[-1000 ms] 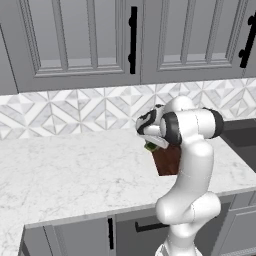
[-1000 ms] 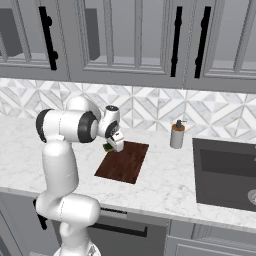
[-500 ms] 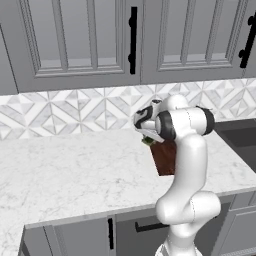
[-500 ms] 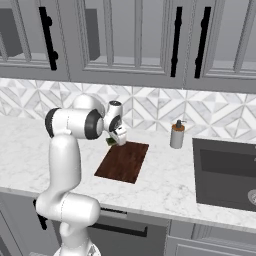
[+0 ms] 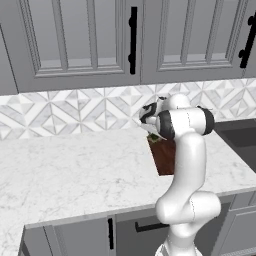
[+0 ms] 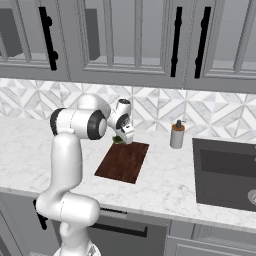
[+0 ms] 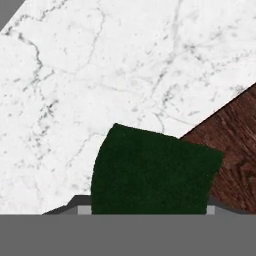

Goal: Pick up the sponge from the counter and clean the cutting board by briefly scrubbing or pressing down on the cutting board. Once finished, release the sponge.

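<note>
soap dispenser (image 6: 176, 135) upright by backsplash (image 6: 220, 114) | sink (image 6: 225, 172) right | grey cabinets (image 6: 130, 37) above

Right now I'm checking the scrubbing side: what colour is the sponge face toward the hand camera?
Dark green; the sponge shows best in the hand view.

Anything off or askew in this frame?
Nothing stands out. The sponge is at the gripper, over the far corner of the cutting board, which lies flat on the counter. The soap dispenser stands upright. No spills.
</note>
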